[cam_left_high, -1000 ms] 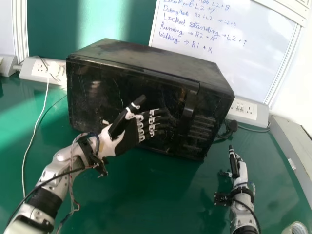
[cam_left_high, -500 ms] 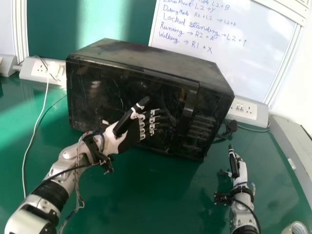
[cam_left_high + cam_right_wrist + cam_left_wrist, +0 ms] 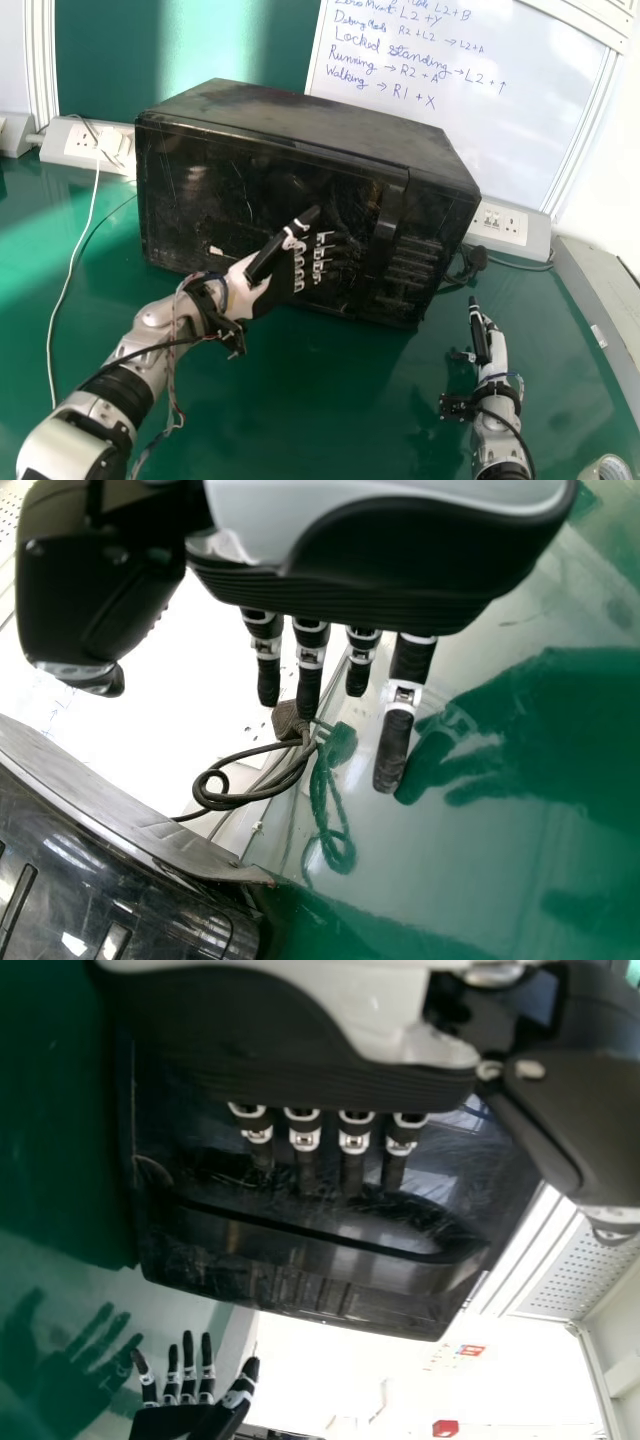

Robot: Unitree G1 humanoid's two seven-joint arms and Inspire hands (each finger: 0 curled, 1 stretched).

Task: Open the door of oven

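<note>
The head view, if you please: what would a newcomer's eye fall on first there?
Probably the big black oven, set at an angle on the green table, its door shut. Next would come the left hand, held before that door, fingers pointing toward the handle. Behind the oven, blue handwriting on the whiteboard also draws the eye.

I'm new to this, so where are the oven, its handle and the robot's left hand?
Oven (image 3: 285,178): head view, door front.
Handle (image 3: 386,230): head view, its middle.
Left hand (image 3: 281,286): head view, palm.
</note>
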